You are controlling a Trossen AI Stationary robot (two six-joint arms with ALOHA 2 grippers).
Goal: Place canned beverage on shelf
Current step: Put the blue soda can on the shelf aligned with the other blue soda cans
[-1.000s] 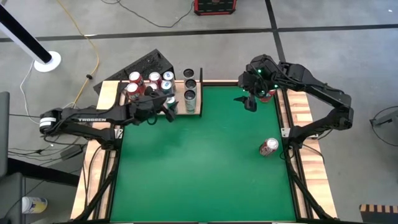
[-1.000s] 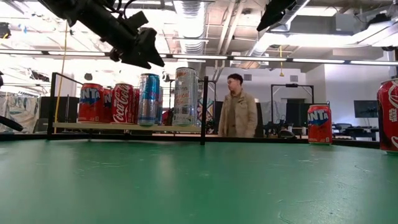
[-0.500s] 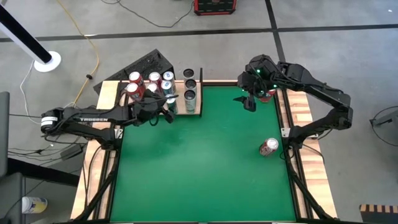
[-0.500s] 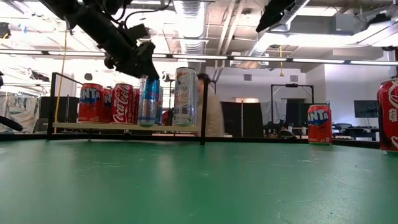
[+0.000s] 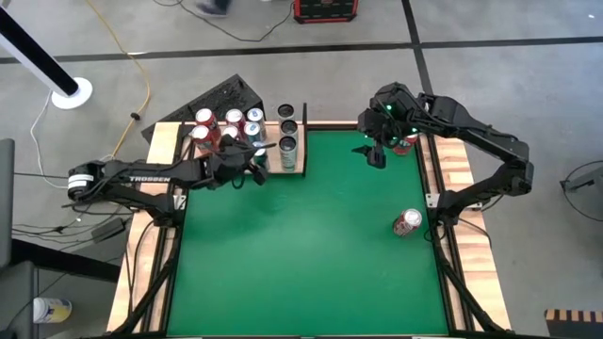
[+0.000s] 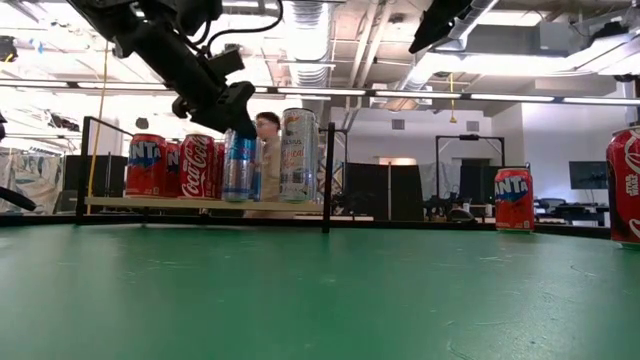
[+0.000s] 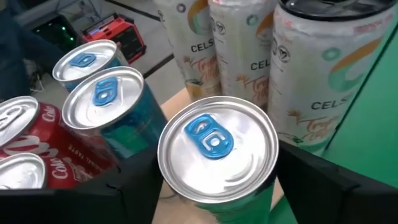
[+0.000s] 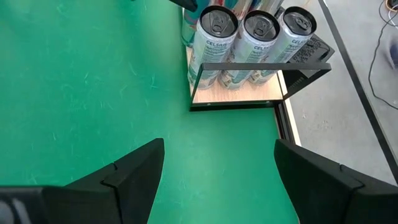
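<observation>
Several cans stand upright on the pale-wood shelf point(image 5: 168, 139) at the table's far left: red ones, blue ones and tall white Celsius cans point(image 7: 311, 81). My left gripper point(image 5: 251, 156) reaches in from the table's left and is closing on the front blue can point(image 7: 217, 149). In the low view that can point(image 6: 240, 165) stands between the red cans and a white one. My right gripper point(image 5: 375, 156) hangs open high over the table's far right, nothing between its fingers point(image 8: 134, 177). My left gripper has the blue can's upper end between its two fingers, one on each side of the wall just below the rim point(image 7: 163, 186). The fingers point(image 7: 311, 180) slant down from the table's left. The can stands upright with its bottom on the shelf.
A red can point(image 5: 407, 222) stands on the green felt near the right edge. An orange can point(image 6: 514, 200) stands at the far right corner. The shelf's black frame post point(image 6: 326, 175) rises beside the white cans. A person point(image 6: 266, 130) walks in the room behind.
My left gripper has sunk from above the row of cans onto the blue can's top and tipped further down. The can has stayed in place on the shelf. The person behind has walked across the room.
</observation>
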